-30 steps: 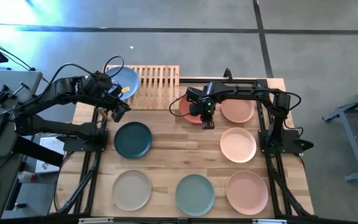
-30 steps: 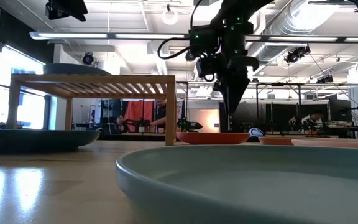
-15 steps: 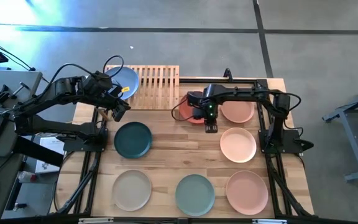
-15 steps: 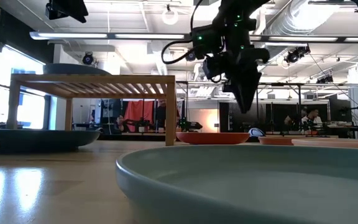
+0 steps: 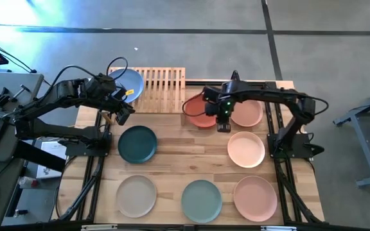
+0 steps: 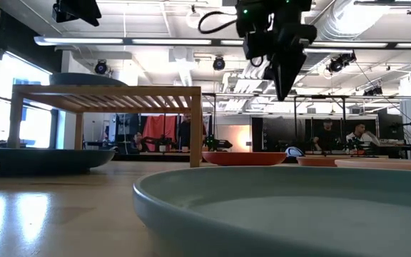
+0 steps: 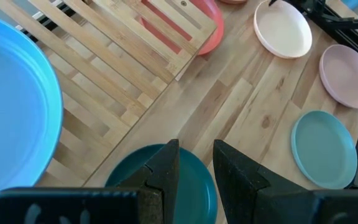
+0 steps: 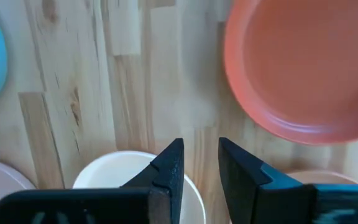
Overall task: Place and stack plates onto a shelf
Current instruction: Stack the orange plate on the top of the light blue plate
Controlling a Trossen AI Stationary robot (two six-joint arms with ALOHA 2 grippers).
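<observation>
The right gripper [image 6: 284, 89] has come up and away from the terracotta red round plate [image 5: 200, 117]. A second ago it hung low, right over that plate; now it sits high above the tabletop and has drifted further from the light wooden slatted shelf [image 5: 162, 90], towards the peach-pink plates [image 5: 246, 149] beyond. The terracotta plate has not gone with it. It lies flat on the table, just beside the shelf's right end, where it was. Judged from this, the pickup did not take, or the arm is resetting for another approach, so this plate has yet to be lifted onto the shelf.

The right wrist view settles what the overhead view cannot: the right fingers stand a narrow gap apart with nothing between them. They look down on bare wood, with the terracotta plate off to one side.

The left gripper [image 5: 123, 117] has stayed put near the shelf's left front corner, over the edge of the dark teal round plate [image 5: 137, 144]. Its own camera shows its jaws slightly parted and empty too.

One plate counts as placed: the blue round plate [image 5: 128, 82] rests on the left end of the shelf. The low view shows it only as a dark rim above the slats, and its colour comes from the overhead and left wrist views. The low view alone shows how high the right gripper now hangs above the terracotta plate. The remaining plates lie on the table in front of the shelf and to its right.
</observation>
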